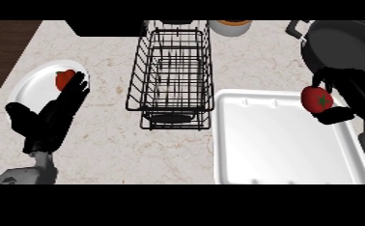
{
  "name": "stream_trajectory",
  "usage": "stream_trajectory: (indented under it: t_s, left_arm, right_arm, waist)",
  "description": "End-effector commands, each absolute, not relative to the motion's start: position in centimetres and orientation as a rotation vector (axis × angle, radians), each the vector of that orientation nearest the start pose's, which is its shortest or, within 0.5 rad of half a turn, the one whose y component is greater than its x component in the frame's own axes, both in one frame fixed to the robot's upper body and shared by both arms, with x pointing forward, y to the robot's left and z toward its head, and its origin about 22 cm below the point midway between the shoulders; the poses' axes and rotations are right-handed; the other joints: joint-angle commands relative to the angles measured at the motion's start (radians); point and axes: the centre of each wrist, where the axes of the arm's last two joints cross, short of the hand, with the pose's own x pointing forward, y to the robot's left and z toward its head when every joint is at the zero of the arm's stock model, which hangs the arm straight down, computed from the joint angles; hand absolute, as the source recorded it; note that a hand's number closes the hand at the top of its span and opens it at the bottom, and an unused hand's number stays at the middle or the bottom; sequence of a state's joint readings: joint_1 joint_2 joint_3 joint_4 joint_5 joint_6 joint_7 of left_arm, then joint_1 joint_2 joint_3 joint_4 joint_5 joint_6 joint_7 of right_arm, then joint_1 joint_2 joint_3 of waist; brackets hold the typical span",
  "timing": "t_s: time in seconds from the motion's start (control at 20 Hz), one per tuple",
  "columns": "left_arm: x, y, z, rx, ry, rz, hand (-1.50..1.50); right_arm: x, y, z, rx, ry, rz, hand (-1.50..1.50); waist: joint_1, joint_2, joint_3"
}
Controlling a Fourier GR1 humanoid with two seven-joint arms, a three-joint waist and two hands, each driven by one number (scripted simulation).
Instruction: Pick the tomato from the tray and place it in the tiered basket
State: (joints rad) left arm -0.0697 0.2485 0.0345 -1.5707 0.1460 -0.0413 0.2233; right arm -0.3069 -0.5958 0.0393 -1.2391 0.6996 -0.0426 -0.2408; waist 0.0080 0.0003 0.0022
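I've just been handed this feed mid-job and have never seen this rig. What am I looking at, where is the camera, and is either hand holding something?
This one view comes from the robot's head, looking steeply down at a marble counter. The black shapes are its two hands. The right hand, at the right edge, has its fingers curled round a red tomato, held above the white tray's right rim. The left hand rests open at the left, its fingers overlapping a white plate with a red item on it. The black wire tiered basket stands in the middle. A dark pan sits top right, and a cup at the far edge.
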Motion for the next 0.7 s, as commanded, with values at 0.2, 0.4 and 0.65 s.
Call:
stream_trajectory:
  t_s: [0.2,0.4,0.65]
  left_arm:
    - [25.5,29.4,2.8,0.079,-1.404,-0.070,0.00]
    - [26.3,28.9,2.7,0.100,-1.412,-0.088,0.00]
    - [26.2,27.8,3.2,0.072,-1.420,-0.100,0.00]
  right_arm:
    - [31.7,-35.3,14.8,-0.702,-1.966,0.858,1.50]
    - [31.1,-31.5,16.9,-0.588,-1.961,0.888,1.50]
    - [29.4,-27.6,20.6,-0.543,-1.942,0.973,1.50]
  waist:
    - [-0.020,-0.005,-0.003]
    - [-0.015,-0.003,-0.003]
    - [-0.010,-0.003,-0.003]
